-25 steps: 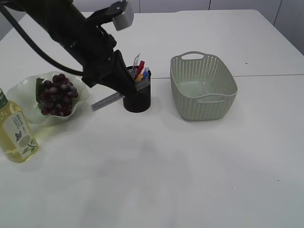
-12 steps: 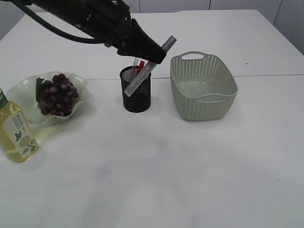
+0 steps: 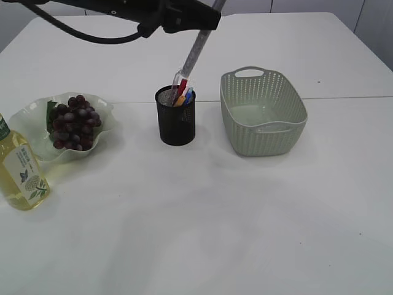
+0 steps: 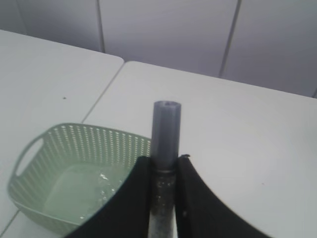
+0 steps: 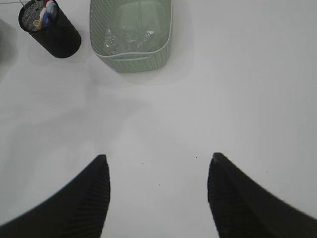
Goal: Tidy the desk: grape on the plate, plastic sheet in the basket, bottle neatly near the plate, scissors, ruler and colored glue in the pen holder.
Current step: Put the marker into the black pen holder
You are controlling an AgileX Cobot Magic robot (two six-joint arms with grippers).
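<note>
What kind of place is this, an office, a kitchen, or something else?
Probably a lab or test room set up as a desk: a bare white table, a black pen holder of stationery, and plain pale wall panels behind. The plate of grapes looks staged.

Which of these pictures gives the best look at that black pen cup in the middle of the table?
The exterior view: it shows the whole pen holder upright, with colored items and the ruler angling toward its mouth. The right wrist view catches it small in the corner, from above. The left wrist view does not show it at all.

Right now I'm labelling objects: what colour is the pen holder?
Black mesh pen holder, clearest in the exterior view.
</note>
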